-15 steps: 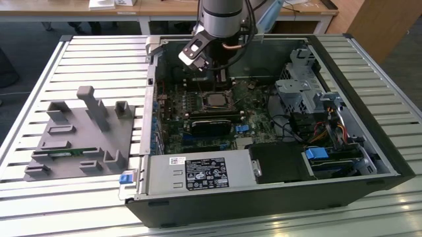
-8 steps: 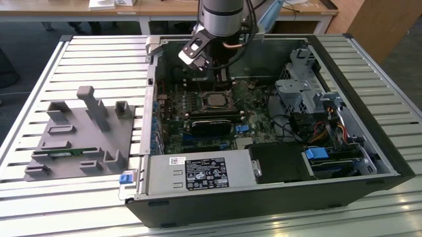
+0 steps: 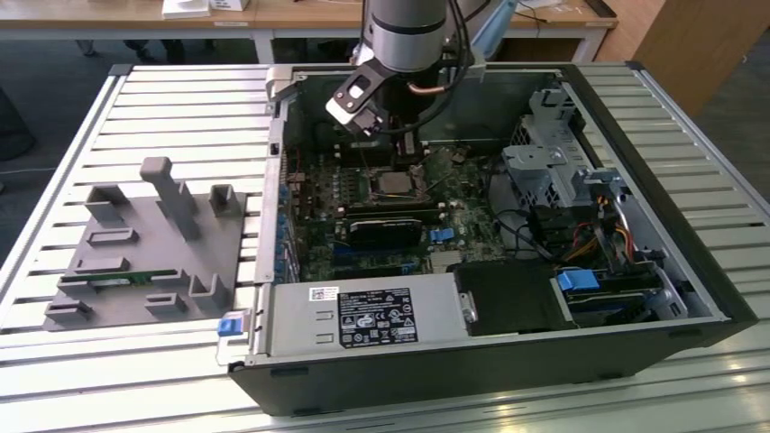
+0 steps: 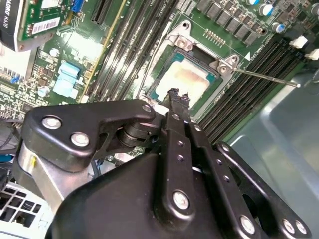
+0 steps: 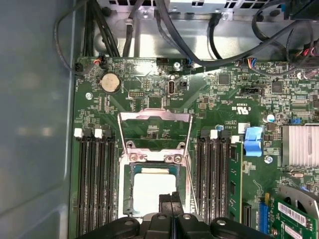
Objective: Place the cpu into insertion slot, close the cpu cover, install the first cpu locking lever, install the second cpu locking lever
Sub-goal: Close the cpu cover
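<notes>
The cpu point(image 5: 149, 191) lay flat in its socket near the middle of the board. It looked light, stiff and fragile, so it was best held by its edges. I counted one cpu, one cover point(image 5: 155, 118) swung open just beside it, and two thin levers point(image 4: 264, 77), both unlatched. The gripper point(image 5: 171, 201) hung over the chip's edge, its jaws clenched on nothing.

This looks like a robotics lab or workshop. An opened computer case point(image 3: 481, 374) lies on a slatted metal bench point(image 3: 180, 99), with a grey parts fixture point(image 3: 121, 271) at its nine o'clock and wooden desks point(image 3: 313, 13) at twelve.
</notes>
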`<state>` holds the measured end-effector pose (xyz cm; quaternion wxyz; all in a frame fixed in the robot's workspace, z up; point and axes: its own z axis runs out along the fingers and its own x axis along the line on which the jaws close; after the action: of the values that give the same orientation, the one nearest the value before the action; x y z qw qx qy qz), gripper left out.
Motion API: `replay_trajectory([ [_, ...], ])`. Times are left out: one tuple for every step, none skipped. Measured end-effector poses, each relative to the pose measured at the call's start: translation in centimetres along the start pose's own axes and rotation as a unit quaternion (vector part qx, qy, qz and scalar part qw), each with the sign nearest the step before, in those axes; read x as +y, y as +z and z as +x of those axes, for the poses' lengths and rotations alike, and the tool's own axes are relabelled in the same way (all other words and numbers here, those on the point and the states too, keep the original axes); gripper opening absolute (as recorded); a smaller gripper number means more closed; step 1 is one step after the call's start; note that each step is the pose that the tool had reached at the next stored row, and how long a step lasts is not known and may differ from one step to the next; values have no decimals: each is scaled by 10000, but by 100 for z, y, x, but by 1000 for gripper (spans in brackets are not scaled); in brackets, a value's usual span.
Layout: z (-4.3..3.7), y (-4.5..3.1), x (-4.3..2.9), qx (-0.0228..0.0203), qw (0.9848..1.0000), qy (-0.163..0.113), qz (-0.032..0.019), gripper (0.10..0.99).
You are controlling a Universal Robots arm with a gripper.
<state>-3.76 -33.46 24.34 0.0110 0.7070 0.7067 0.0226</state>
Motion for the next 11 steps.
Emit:
replay_trajectory([
  [0, 0, 12, -1, 10000, 0, 1, 106],
  [0, 1, 35, -1, 10000, 0, 1, 106],
  [-1, 2, 53, -2, 10000, -1, 2, 106],
  [-1, 2, 58, -1, 10000, -1, 2, 106],
  [-1, -6, 58, -2, 10000, -1, 3, 106],
  [0, -32, 59, -2, 10000, -1, 2, 106],
  [1, -64, 61, -1, 10000, -1, 2, 106],
  [1, -94, 62, -2, 10000, -1, 2, 106],
  [1, -109, 63, -3, 10000, -1, 2, 106],
  [1, -112, 64, -1, 10000, -1, 1, 106],
  [1, -111, 70, 0, 10000, -2, 1, 106],
])
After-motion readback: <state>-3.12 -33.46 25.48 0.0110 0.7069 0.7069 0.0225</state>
